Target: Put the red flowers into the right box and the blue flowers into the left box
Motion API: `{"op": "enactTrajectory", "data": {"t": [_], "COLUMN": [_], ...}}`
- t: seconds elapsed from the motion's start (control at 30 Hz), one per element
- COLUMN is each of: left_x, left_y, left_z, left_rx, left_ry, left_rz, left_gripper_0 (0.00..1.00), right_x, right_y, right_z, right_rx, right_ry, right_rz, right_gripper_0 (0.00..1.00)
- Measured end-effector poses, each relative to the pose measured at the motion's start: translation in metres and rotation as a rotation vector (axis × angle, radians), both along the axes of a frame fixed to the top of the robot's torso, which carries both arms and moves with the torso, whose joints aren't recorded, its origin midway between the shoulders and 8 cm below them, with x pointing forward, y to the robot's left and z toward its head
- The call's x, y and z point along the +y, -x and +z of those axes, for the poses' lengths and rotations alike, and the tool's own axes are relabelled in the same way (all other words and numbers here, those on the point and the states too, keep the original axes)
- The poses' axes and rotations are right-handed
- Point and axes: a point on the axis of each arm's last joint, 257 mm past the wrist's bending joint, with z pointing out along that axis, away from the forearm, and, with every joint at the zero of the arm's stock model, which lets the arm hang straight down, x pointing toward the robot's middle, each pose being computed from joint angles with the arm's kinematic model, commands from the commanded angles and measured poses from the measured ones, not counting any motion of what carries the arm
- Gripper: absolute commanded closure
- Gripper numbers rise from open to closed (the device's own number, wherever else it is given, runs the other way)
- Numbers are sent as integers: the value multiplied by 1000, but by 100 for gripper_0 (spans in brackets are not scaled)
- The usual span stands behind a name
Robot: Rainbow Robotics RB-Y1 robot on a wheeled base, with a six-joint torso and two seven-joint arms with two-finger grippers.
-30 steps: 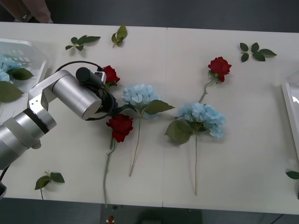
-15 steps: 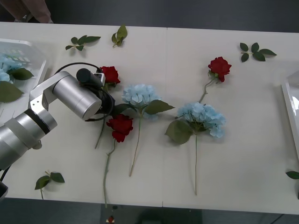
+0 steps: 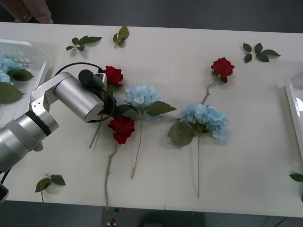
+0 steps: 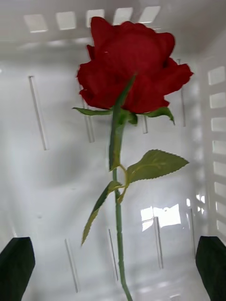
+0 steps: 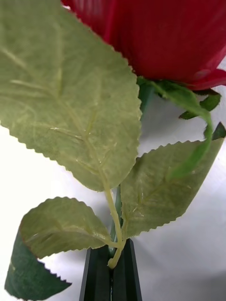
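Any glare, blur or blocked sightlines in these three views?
Right wrist view: bright glare patch on the right box floor beside the rose. Left wrist view: close leaves block most of the scene. Front view: even light, soft shadows.

1. The left box [image 3: 28, 49] sits at the table's [image 3: 255, 156] left edge with blue flowers [image 3: 9, 64] in it; the right box [image 3: 293, 111] sits at the right edge.
2. The left gripper [image 5: 111, 270] is clamped on a rose stem [image 3: 97, 132], its bloom [image 3: 112, 74] left of a hydrangea [image 3: 141, 97].
3. Another rose [image 3: 122, 128] lies in front of that hydrangea.
4. A second hydrangea [image 3: 206, 119] lies to the right, a rose [image 3: 222, 68] behind it.
5. One rose [image 4: 129, 66] lies inside the right box.
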Motion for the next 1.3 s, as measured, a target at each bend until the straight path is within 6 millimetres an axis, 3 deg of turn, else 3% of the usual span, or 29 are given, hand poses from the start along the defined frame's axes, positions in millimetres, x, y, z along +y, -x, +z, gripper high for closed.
{"op": "enactTrajectory", "data": {"t": [0.13,0.43,0.57,0.83,1.1,1.3], "left_x": [-9,-43,-56,-95,-131,-159], "left_y": [-8,-36,-36,-33,-18,-2], "left_z": [20,136,175,251,297,324], "left_rx": [-36,-177,-219,-338,-407,-391], "left_ry": [37,362,457,700,834,1010], "left_rz": [-3,24,4,8,9,58], "left_gripper_0": [100,100,100,100,100,100], "right_x": [25,84,109,176,269,335], "right_y": [1,5,7,-13,-22,-15], "right_z": [18,56,71,92,116,136], "right_rx": [17,19,30,-65,-161,-185], "right_ry": [-36,-188,-181,-222,-308,-347], "right_rz": [56,32,25,32,249,567], "right_gripper_0": [0,0,0,0,0,0]}}
